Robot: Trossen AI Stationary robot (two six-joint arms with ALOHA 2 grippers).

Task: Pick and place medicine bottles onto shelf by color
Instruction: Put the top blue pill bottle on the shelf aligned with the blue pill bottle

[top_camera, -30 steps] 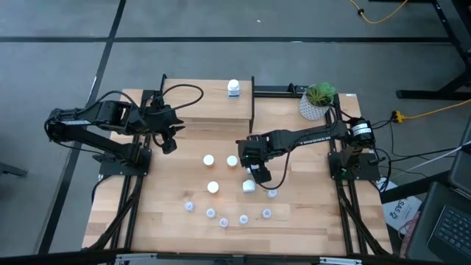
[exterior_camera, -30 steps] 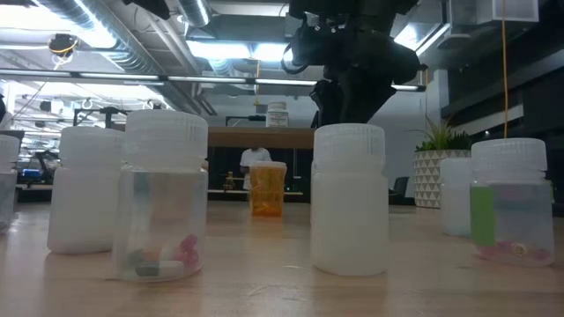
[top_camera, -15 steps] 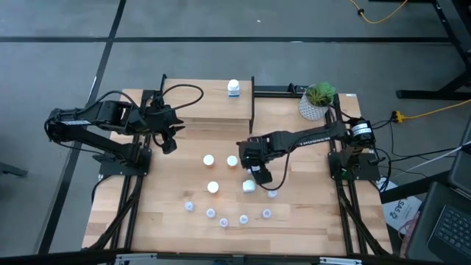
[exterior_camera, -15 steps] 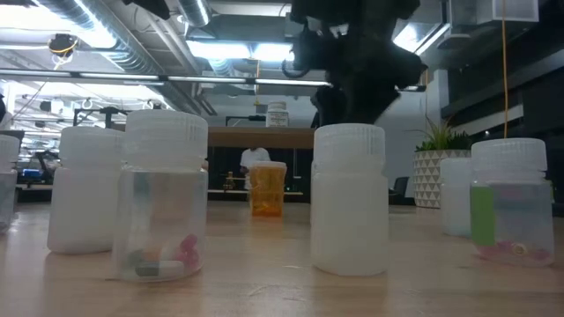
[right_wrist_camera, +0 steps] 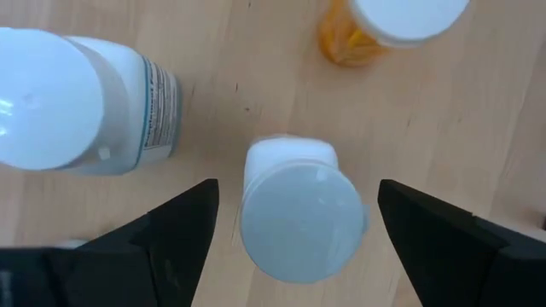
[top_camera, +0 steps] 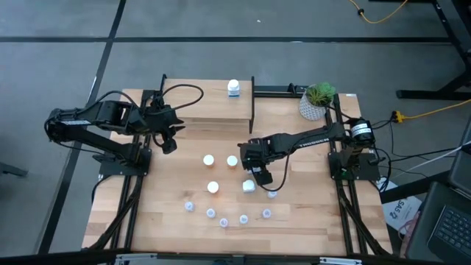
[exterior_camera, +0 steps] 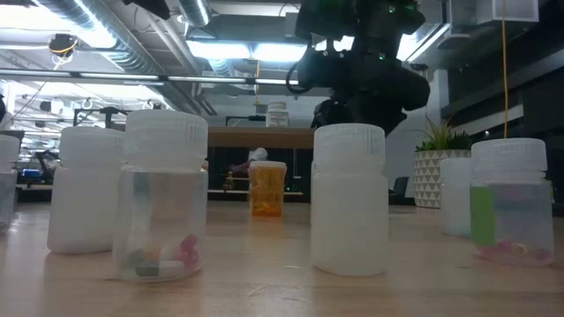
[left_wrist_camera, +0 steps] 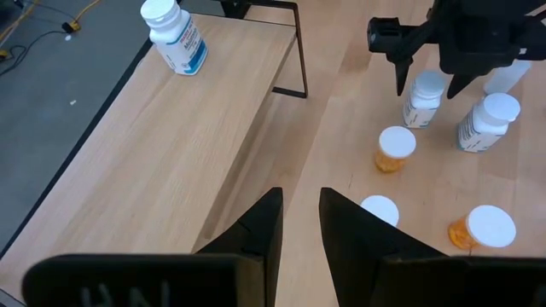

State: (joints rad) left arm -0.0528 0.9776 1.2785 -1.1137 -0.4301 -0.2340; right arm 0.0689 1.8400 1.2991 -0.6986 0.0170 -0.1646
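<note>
The right tool (right_wrist_camera: 294, 226), fingers spread wide, hung directly over an upright white bottle (right_wrist_camera: 300, 217) on the tabletop (top_camera: 162, 199), its cap centred between them, far nearer than the narrow left tool (left_wrist_camera: 299, 223).

Legible text: none.
- White round-capped bottle with blue-banded label (left_wrist_camera: 174, 38), on the light wood shelf (left_wrist_camera: 171, 145) ahead of the left gripper (left_wrist_camera: 299, 223): print too small to read.
- White bottle with printed side label (right_wrist_camera: 81, 102), just beside the right gripper (right_wrist_camera: 299, 223): lines of print, unreadable.
</note>
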